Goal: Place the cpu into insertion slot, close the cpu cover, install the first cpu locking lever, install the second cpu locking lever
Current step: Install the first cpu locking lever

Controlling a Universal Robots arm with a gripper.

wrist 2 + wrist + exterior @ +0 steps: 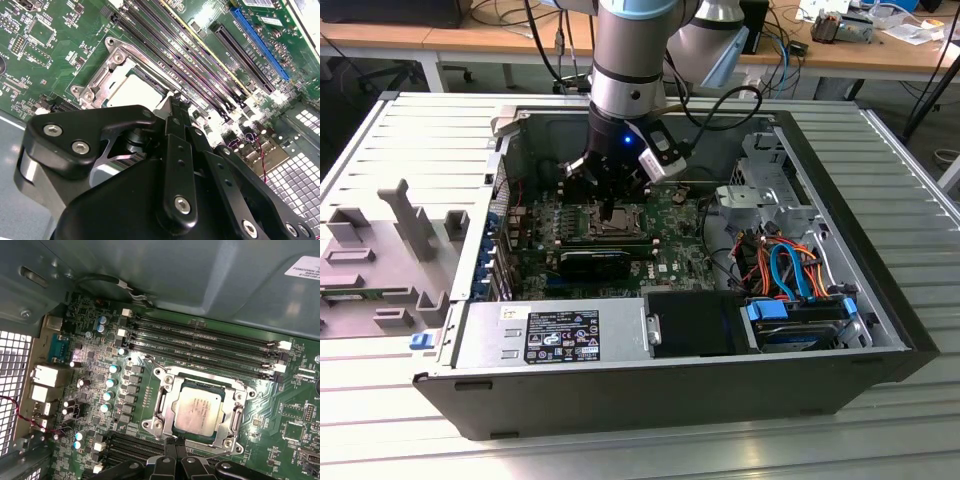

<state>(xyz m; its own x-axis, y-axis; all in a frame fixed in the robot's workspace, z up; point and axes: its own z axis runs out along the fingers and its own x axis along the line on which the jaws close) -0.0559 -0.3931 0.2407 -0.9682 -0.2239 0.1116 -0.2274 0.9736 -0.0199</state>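
The cpu point(197, 410) lies seated in the insertion slot point(248, 392), directly ahead of the pincer point(176, 446) tips and slightly below them. The cpu cover point(167, 405) is folded down flat around it. The pincer fingers are drawn together with nothing visible between them, and their tips rest at the near edge of the cover frame. The step in hand is judged to be lever installation. A thin wire lever end point(149, 359) stands at the far corner of the socket, away from the pincer. For a good result, bear on the lever wire only, never on the chip lid or the cover window. Sweep the wire down and sideways under its retaining hook, keeping the cover level throughout. The cpu lies flat, its metal top facing up toward the pincer. Being square, it has no true long axis. Its edges run parallel and square to the memory slots point(200, 340) beyond it.
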